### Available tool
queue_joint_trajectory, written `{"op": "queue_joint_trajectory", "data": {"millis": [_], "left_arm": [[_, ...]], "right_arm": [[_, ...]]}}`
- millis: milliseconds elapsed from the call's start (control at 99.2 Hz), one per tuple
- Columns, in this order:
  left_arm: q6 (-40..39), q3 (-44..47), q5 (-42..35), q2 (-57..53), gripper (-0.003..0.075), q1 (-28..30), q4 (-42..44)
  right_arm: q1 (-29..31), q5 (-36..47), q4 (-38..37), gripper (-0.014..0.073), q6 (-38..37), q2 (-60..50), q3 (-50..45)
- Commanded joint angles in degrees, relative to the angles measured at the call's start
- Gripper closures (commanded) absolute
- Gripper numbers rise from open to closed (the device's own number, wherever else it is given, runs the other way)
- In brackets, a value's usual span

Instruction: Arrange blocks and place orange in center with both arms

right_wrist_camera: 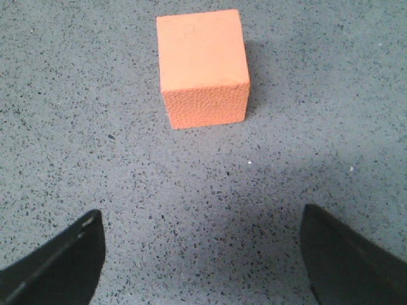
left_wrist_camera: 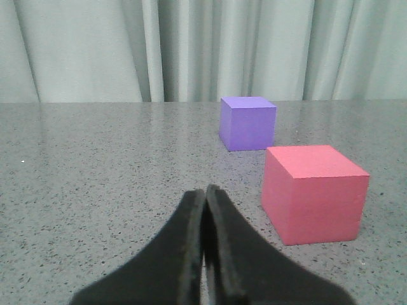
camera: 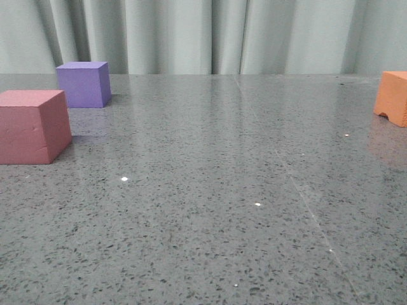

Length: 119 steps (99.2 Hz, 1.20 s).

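On my left wrist feed the left gripper (left_wrist_camera: pixel 204 254) sits nearest the lens with its two black fingers pressed together, nothing between them, low over the speckled grey desk (left_wrist_camera: pixel 95 178). Just past it and off to one side stands the pink-red cube (left_wrist_camera: pixel 315 194), and beyond that, near but apart from it, the purple cube (left_wrist_camera: pixel 247 122), with a pale curtain (left_wrist_camera: pixel 191 47) behind. On my right wrist feed the right gripper (right_wrist_camera: pixel 200 254) is spread wide and carrying nothing, and the orange cube (right_wrist_camera: pixel 202 67) rests on the desk ahead of the gap between its fingers, not touching them. From the front camera, I see pink-red near the left edge, purple behind it, and orange far off at the right edge, cut by the frame, well apart from both; neither gripper shows there.
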<state>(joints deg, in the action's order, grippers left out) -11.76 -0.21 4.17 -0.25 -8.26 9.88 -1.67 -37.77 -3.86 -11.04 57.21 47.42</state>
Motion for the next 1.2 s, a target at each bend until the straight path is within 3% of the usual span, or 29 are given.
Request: {"op": "queue_joint_trajectory", "data": {"millis": [0,232,645,1189], "left_arm": [[-0.11,3.03,-5.13,-1.67,0.0739,0.17,-0.40],[-0.11,3.03,-5.13,-1.67,0.0739,0.17,-0.40],[-0.11,3.03,-5.13,-1.67,0.0739,0.17,-0.40],[-0.11,3.03,-5.13,-1.67,0.0739,0.17,-0.40]], "right_arm": [[0.08,4.45,-0.62,-0.0041,0.70,-0.54,2.72],[0.08,3.78,-0.62,-0.0041,0.70,4.51,11.02],[0.08,0.38,-0.62,-0.0041,4.50,22.72,26.77],[0.13,0.26,-0.62,-0.0041,4.49,34.44,28.33]]}}
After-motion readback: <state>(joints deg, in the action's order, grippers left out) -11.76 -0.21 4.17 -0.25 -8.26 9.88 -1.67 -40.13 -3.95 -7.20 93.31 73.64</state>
